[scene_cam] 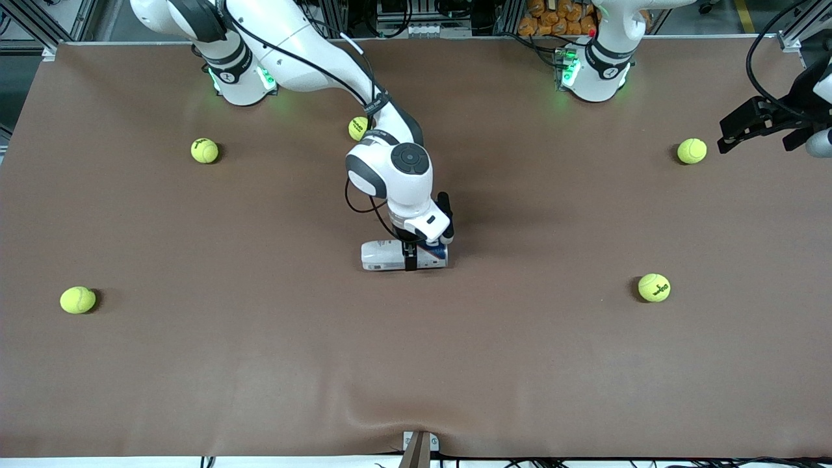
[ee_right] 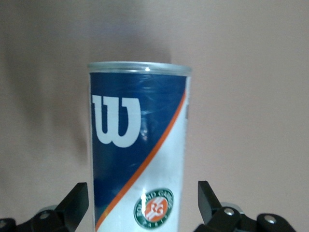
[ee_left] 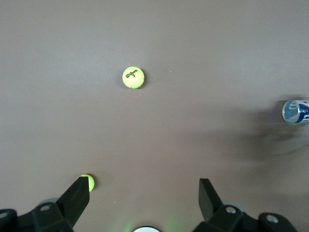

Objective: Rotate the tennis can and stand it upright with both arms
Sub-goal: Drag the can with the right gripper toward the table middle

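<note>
I count five tennis balls on the table: one (scene_cam: 205,150) near my right arm's base, one (scene_cam: 357,128) partly hidden by my right arm, one (scene_cam: 691,151) toward my left arm's end, one (scene_cam: 654,287) nearer the front edge at that same end, and one (scene_cam: 78,299) toward the front corner at my right arm's end. There is one tennis can (scene_cam: 404,255). I have two arms, so two grippers: my right gripper (scene_cam: 411,257) and my left gripper (scene_cam: 757,123).
</note>
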{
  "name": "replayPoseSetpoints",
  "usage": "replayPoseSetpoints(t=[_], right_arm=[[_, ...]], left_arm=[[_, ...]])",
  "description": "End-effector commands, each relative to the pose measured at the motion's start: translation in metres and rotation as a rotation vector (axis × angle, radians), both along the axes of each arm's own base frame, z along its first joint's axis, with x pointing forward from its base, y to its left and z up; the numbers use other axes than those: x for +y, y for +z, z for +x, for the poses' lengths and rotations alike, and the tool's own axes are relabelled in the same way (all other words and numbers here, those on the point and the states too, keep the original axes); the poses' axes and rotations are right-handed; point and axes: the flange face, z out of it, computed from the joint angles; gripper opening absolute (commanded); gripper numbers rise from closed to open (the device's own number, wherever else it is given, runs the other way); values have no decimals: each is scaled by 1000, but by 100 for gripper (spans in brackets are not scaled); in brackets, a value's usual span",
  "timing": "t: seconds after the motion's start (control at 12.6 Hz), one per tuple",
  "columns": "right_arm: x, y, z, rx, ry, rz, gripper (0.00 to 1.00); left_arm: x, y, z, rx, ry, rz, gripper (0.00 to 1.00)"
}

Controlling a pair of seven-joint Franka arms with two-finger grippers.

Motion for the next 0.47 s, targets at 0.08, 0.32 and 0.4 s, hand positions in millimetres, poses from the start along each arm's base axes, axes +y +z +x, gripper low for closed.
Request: replayPoseSetpoints(t=[0.08, 0.32, 0.4], right_arm=[[-16, 57, 15, -42, -151, 35, 100], [-80, 110, 54, -37, -280, 62, 100], [-105, 124, 61, -33, -323, 75, 100]], left_arm=[[0, -11, 11, 11, -14, -3, 100], [-14, -66, 45, 79, -31, -60, 100], [-24, -91, 55, 122, -42, -90, 100]])
